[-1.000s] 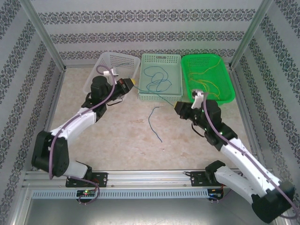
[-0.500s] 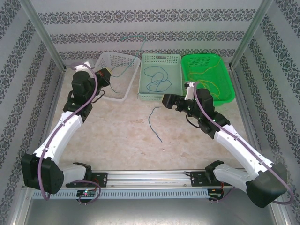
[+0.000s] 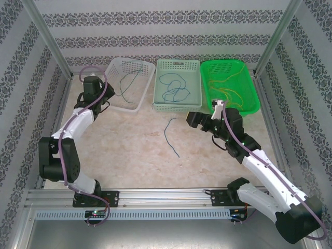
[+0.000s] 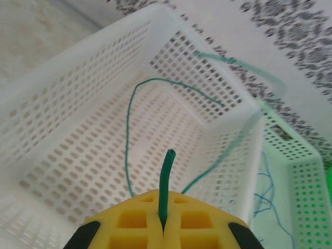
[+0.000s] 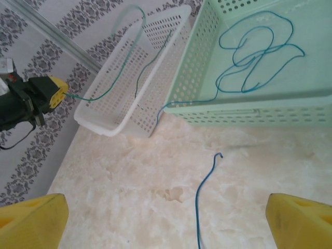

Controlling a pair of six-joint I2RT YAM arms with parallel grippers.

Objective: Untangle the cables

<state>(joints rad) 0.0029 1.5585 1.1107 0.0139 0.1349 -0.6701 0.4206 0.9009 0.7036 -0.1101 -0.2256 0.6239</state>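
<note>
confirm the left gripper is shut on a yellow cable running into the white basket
Not yellow. The left gripper is shut on a green cable running into the white basket; the left wrist view shows the color plainly.

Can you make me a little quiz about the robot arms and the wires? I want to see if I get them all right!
1. True or false: the left gripper is shut on a thin dark green wire that trails into the white lattice plastic basket.
2. Pick one: where does the loose thin blue wire lie?
A) in a red bucket
B) on the beige tabletop
C) on a chair
3. Fill the gap: the right gripper is ___ (open or shut).

Key: 1 true; 2 B; 3 open.
</note>
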